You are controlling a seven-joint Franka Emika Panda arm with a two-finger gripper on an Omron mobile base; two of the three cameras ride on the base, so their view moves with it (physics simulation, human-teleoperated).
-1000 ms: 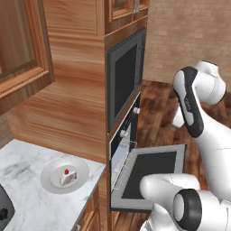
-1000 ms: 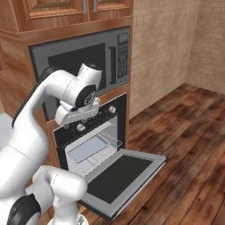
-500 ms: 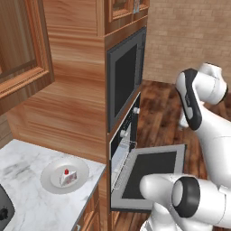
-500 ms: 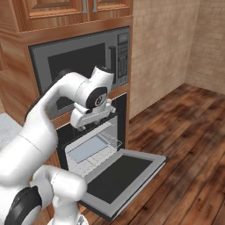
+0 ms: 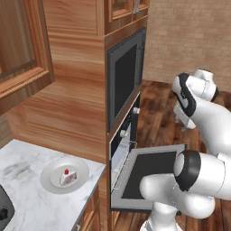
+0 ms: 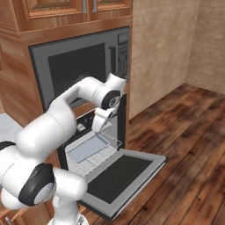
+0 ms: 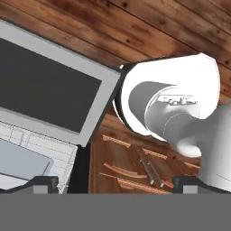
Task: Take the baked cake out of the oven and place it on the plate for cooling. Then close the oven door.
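Plank floor (image 6: 184, 127); brick wall (image 5: 189, 36) (tan)

**Camera positions, three views**

Left base view: behind the arm on its left, looking forward and down. Takes in the marble counter (image 5: 27, 194) at lower left, the oven (image 5: 124, 144) edge-on, and the oven door (image 5: 149, 173) lying open.

Right base view: behind the arm on its right, facing the oven (image 6: 94, 140) almost front-on, with the open oven door (image 6: 121, 176) low in the foreground and wood floor (image 6: 189, 145) to the right.

Shared by both: oven, open door, floor, arm.

Hand view: close, looking down past the gripper (image 7: 115, 182) onto the oven door (image 7: 45, 90), the oven rack (image 7: 36, 155) and floor (image 7: 149, 27).
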